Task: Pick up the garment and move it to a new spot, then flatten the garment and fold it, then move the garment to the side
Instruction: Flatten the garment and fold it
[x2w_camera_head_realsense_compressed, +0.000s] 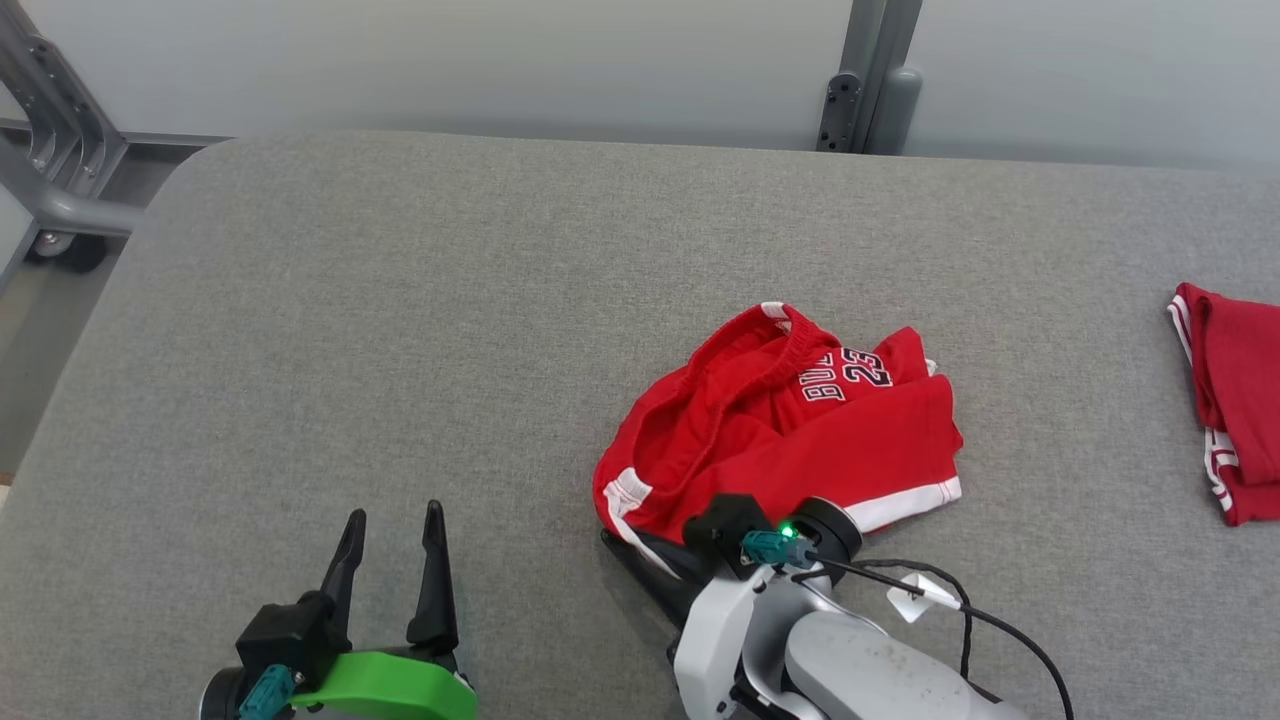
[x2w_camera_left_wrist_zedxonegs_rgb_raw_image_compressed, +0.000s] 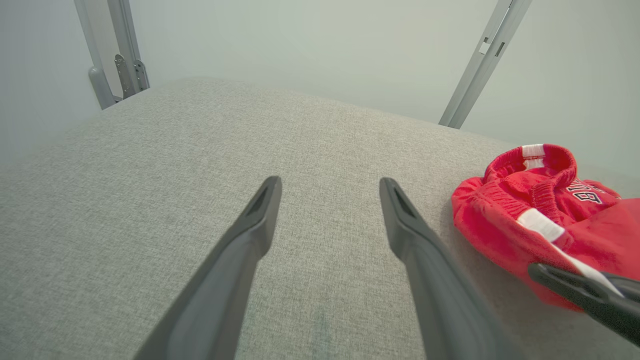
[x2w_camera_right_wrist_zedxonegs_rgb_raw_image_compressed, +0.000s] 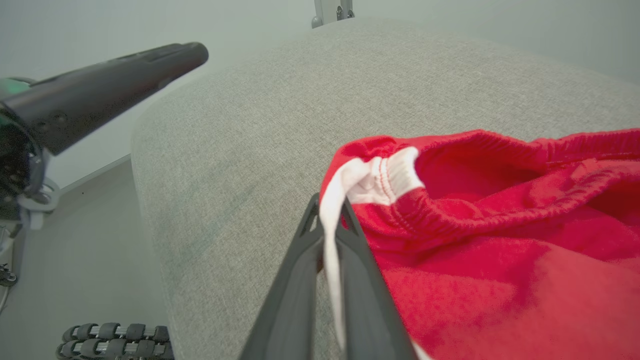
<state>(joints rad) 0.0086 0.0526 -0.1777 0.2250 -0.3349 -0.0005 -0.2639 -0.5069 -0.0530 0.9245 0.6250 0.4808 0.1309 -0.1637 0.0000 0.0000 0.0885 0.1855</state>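
**Garment pinched at its near-left corner by the right gripper**

The red garment (x2w_camera_head_realsense_compressed: 790, 430) is heaped on the grey padded table (x2w_camera_head_realsense_compressed: 400, 300). Its long axis is judged to run from the white-trimmed corner away towards its far right. The right gripper (x2w_camera_right_wrist_zedxonegs_rgb_raw_image_compressed: 326, 207), the nearer one, is clenched on that trim. The left gripper (x2w_camera_head_realsense_compressed: 395, 525), spread and empty, is held well apart to the garment's left. "BUL" and "23" can be read on the garment. A second red garment (x2w_camera_head_realsense_compressed: 1235, 400) is seen well to its right.
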